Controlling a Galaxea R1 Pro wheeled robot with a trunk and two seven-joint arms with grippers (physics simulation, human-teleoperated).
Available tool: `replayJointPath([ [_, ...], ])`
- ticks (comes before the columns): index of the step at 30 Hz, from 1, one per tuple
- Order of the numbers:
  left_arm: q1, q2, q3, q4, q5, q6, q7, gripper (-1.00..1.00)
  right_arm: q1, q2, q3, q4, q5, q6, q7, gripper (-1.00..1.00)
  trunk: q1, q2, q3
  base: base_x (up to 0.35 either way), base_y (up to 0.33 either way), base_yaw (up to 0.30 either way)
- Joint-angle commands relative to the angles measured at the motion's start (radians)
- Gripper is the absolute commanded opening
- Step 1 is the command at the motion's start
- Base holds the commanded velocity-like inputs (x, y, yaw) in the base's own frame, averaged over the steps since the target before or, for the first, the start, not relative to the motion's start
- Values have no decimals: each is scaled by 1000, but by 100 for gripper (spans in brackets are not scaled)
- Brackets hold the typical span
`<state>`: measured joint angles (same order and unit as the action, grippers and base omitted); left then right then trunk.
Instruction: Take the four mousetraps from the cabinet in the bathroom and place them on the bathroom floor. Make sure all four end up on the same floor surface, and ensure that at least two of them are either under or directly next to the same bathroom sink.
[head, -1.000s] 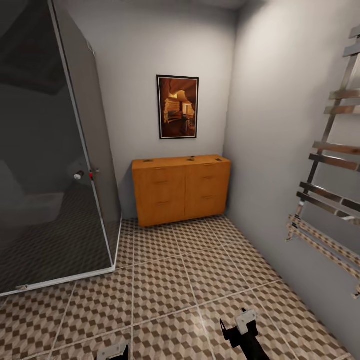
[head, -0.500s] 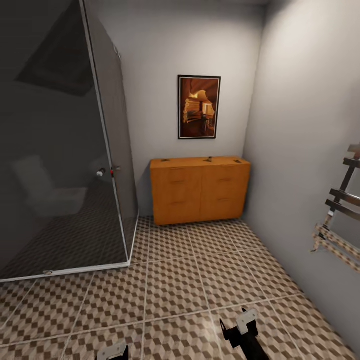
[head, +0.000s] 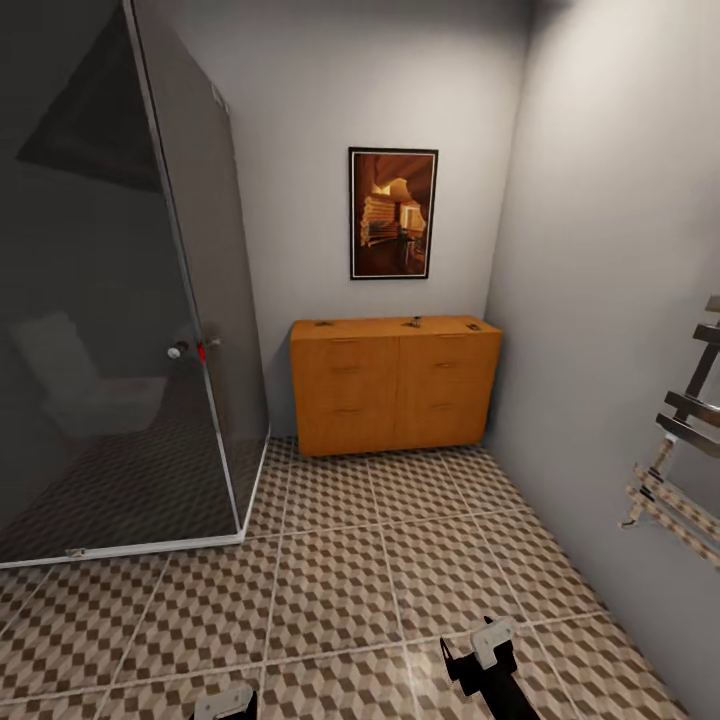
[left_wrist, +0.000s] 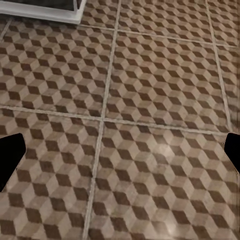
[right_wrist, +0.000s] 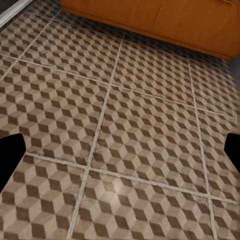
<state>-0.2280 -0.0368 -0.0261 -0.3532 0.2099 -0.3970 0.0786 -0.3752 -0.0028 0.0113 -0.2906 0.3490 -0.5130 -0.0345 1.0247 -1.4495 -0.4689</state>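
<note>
Cube-patterned bathroom floor (head: 330, 590) lies under both grippers, the left gripper (left_wrist: 120, 150) and right gripper (right_wrist: 120, 150) each with jaws spread wide and empty, arms held low. Since a moment ago the view has swung slightly, keeping the cabinet (head: 395, 385) ahead; small mousetraps (head: 412, 322) sit on its top, so the approach looks nearly lined up.

Dim, soft render; faint glare on the bathroom floor (head: 400, 680) tiles.
</note>
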Motion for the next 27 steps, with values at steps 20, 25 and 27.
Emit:
replayJointPath([
  [20, -1, 0, -3, 0, 5, -3, 4, 100, -1, 0, 1, 1, 7, -2, -4, 100, 0, 0, -1, 214, -245, 1],
  [25, -1, 0, -3, 0, 5, -3, 4, 100, -1, 0, 1, 1, 7, -2, -3, 100, 0, 0, -1, 275, -207, 0],
  [27, -1, 0, -3, 0, 5, -3, 4, 100, -1, 0, 1, 1, 7, -2, -3, 100, 0, 0, -1, 279, -193, 0],
])
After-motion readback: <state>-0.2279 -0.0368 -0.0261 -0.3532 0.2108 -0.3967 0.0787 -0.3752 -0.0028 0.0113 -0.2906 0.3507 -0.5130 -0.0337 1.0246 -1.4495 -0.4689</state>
